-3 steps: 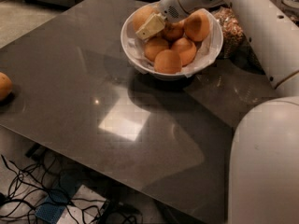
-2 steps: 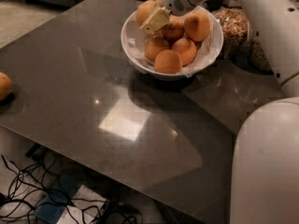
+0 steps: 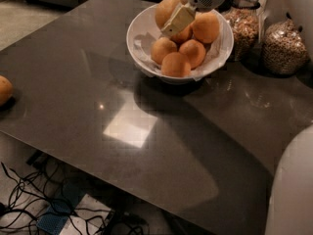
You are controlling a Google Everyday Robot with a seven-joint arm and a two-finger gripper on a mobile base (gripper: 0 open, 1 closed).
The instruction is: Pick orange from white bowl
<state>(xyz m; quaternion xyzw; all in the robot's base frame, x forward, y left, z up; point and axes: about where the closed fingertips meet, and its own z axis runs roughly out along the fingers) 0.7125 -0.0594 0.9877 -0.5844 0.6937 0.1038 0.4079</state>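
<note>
The white bowl (image 3: 142, 35), lined with crumpled white paper, stands at the back of the dark table and holds several oranges. My gripper (image 3: 171, 19) reaches in from the upper right over the bowl's left half. It is shut on the orange (image 3: 164, 9), the largest and palest one, and holds it raised above the other fruit. One cream fingertip (image 3: 179, 19) lies across the orange's right side; the other finger is hidden behind it.
Two glass jars of grain (image 3: 241, 27) (image 3: 283, 42) stand right of the bowl. Another orange fruit (image 3: 5, 89) lies at the table's left edge. My white body (image 3: 293, 190) fills the lower right. Cables (image 3: 44, 204) lie on the floor under the front edge.
The gripper has risen with the orange, lifting it from the left side of the bowl to above the other fruit. The bowl has not moved.
</note>
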